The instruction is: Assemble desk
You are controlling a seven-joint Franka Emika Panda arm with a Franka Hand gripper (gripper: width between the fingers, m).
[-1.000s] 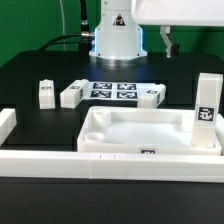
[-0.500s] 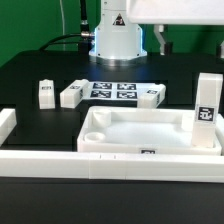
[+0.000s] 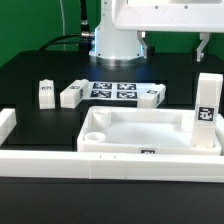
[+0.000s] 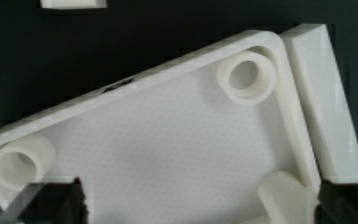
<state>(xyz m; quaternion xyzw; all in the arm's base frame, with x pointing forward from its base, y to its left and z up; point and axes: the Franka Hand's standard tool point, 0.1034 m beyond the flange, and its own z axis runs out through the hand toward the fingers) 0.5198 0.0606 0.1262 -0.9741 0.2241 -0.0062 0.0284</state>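
Observation:
The desk top [image 3: 150, 135], a wide shallow white tray with round corner sockets, lies against the front rail. One tagged white leg [image 3: 206, 108] stands upright at the tray's corner on the exterior view's right. Three more legs lie behind it. My gripper [image 3: 174, 47] hangs open above the tray's far side, holding nothing. In the wrist view the tray [image 4: 149, 140] fills the picture, with two sockets [image 4: 247, 78] [image 4: 19, 162] showing, and the gripper [image 4: 172, 200] is spread wide over the tray floor.
The marker board [image 3: 113, 90] lies flat between the loose legs. A long white border rail [image 3: 60, 160] runs along the front and turns up at the exterior view's left [image 3: 8, 125]; it shows beside the tray in the wrist view [image 4: 318, 90]. The arm's base [image 3: 118, 42] stands behind.
The gripper has shifted toward the exterior view's left, so both fingers now show above the tray. Its jaws stay open. No part has moved.

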